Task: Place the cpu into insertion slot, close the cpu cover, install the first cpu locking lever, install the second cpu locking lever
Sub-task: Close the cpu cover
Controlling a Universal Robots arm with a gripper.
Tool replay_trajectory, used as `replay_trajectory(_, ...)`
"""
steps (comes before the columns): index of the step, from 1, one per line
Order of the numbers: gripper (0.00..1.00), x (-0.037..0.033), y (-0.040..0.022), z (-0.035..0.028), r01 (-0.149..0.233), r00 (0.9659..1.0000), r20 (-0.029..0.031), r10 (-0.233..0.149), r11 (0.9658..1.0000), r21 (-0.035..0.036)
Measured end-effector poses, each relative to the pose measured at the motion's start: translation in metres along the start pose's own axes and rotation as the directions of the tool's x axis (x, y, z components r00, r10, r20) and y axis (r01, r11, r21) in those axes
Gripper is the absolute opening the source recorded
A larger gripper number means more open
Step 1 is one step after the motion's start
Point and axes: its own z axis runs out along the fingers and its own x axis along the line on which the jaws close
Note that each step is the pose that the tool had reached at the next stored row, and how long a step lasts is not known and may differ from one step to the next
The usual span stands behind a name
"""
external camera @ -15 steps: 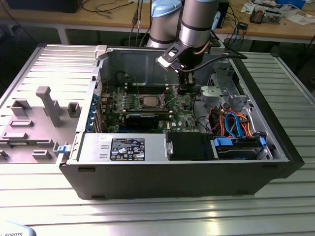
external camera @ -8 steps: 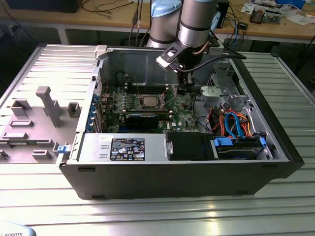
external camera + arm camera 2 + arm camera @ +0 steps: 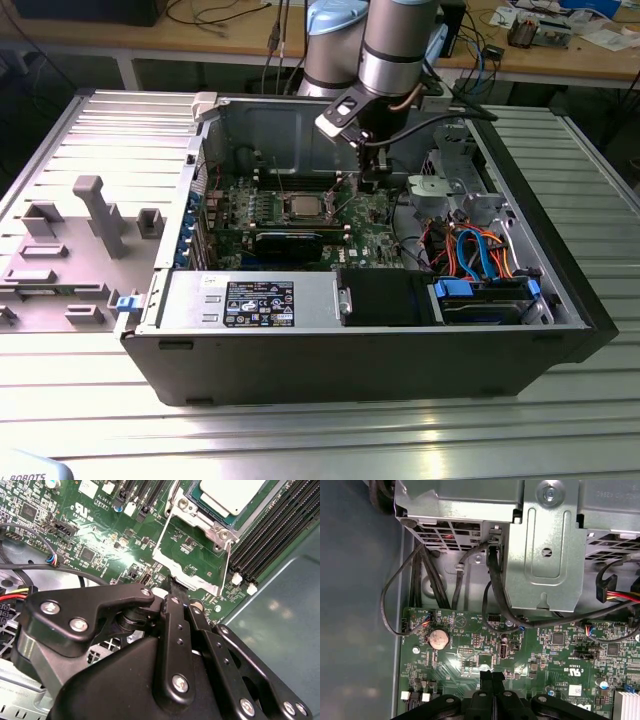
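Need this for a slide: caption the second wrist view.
Gripper, fingers together, at the edge of the open cpu cover; the cpu sits in the insertion slot.

**Open from above, crowded at board level**

The case lies open upward, so the way straight down to the motherboard is free. At the board, the gripper, its fingers together, sits in a narrow gap between the swung-open cpu cover and the silver drive cage. Black cables droop from the cage across the board's edge. Memory slots line one side of the insertion slot, and the black graphics card walls off another.
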Motion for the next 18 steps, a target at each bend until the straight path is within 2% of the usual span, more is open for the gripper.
replay_trajectory(7, 0.11, 0.0000, -0.0007, 0.0000, 0.000, 1.0000, 0.0000, 0.000, 1.0000, -0.0001)
replay_trajectory(18, 0.11, 0.0004, -0.0058, 0.0003, 0.000, 1.0000, 0.0000, 0.000, 1.0000, 0.0000)
